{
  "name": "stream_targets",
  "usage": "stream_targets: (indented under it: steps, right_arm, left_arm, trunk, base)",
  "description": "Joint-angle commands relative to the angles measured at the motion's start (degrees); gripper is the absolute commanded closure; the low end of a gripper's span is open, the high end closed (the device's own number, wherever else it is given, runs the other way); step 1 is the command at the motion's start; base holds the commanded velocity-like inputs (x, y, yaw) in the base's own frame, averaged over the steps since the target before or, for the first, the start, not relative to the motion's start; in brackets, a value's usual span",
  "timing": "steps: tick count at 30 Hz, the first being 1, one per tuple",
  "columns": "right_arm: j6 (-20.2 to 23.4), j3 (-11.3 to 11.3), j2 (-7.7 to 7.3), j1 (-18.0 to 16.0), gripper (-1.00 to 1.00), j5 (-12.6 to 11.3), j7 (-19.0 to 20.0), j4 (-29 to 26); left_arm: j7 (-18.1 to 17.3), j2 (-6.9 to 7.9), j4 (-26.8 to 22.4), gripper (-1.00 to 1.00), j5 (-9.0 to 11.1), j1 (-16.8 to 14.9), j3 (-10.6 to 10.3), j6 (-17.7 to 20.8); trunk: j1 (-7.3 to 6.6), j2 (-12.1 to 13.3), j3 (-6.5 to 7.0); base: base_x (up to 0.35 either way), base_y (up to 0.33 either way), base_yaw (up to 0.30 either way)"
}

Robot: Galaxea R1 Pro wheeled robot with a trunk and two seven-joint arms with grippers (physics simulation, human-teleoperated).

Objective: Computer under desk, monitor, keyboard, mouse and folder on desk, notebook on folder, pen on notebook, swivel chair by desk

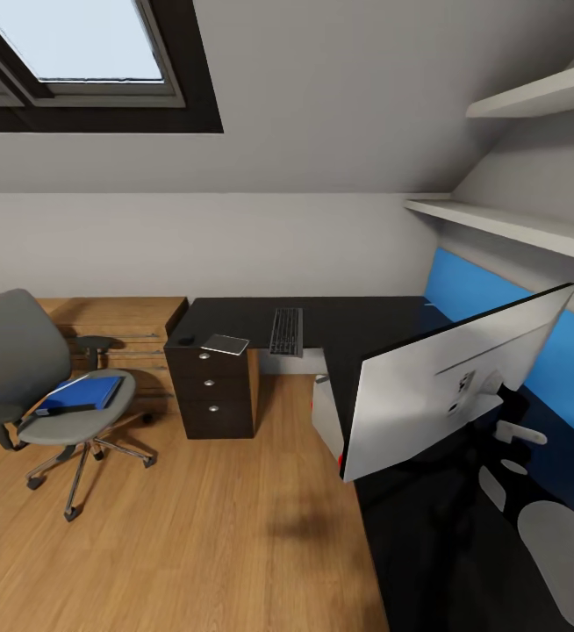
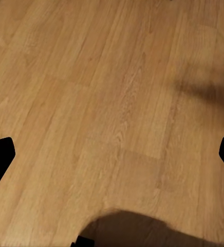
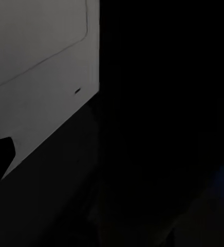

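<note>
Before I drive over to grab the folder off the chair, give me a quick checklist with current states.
1. Folder lying flat on the swivel chair seat, nothing on top of it: ok.
2. Floor between robot and chair free of obstacles: ok in the head view.
3. Left gripper empty, fingers spread over bare floor: ok.
4. Right gripper state: cannot tell, the right wrist view is too dark, with the monitor's grey back close by.
5. Monitor stands upright on the desk: ok, mind it when moving off.
6. Drop zone: keyboard, notebook and mouse already on the desk; the folder's spot beside the mouse looks tight: cannot tell.
</note>
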Motion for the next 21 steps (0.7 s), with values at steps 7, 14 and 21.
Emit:
stream_targets:
  steps: [7,14,21]
  right_arm:
    - [-0.1,-0.2,0.09,-0.1,-1.00,0.2,-0.1,0.1]
    - [-0.2,-0.2,0.20,-0.1,-1.00,0.2,-0.1,0.1]
    - [-0.2,-0.2,0.32,-0.1,-1.00,0.2,-0.1,0.1]
  left_arm:
    - [0.3,0.08,-0.1,-1.00,0.5,0.0,-0.2,-0.1]
    - [0.3,0.08,-0.1,-1.00,0.5,0.0,-0.2,-0.1]
    - [0.3,0.11,-0.1,-1.00,0.5,0.0,-0.2,-0.1]
  trunk:
    - [0.01,-0.1,-0.06]
    - [0.01,-0.1,-0.06]
    - [0.01,-0.1,-0.06]
  base:
    - [-0.024,0.000,0.000]
    - [-0.246,0.000,0.000]
    - [-0.201,0.000,0.000]
